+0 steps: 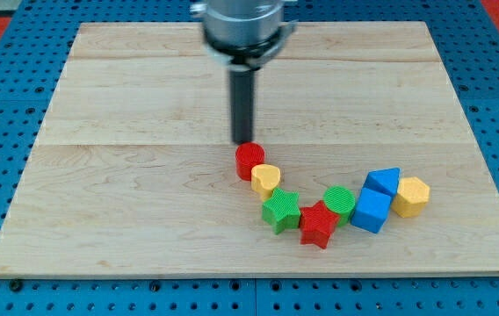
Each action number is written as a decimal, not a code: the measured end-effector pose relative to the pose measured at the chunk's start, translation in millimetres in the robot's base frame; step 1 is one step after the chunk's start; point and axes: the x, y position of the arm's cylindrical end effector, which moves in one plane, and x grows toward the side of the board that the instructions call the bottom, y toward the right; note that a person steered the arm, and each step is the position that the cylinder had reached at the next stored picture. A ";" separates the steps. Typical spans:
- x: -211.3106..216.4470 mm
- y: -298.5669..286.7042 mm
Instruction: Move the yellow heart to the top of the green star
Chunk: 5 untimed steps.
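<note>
Camera view: my tip [244, 141] stands on the wooden counter [126, 175] just above the red cylinder [249, 161], seemingly touching its upper edge or a hair off it. The tool is a plain rod with no jaws, so it neither spreads nor pinches anything.

The yellow heart [266, 178] lies directly below and right of the red cylinder, touching it, and rests against the upper left of the green star [281, 211]. Further right a chain runs on: red star [317, 225], green cylinder [340, 203], two blue blocks [374, 202] and a yellow hexagon [411, 196].

The heart seems nearly placed already. Pushing down through the red cylinder would likely drive the heart into the star and shift both. Better, I judge, to come round to the heart's left side and nudge it gently toward the view's right until it sits squarely above the star.
</note>
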 end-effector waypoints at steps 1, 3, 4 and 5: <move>19.5 -43.6; 77.9 41.1; 77.9 41.7; 75.5 70.4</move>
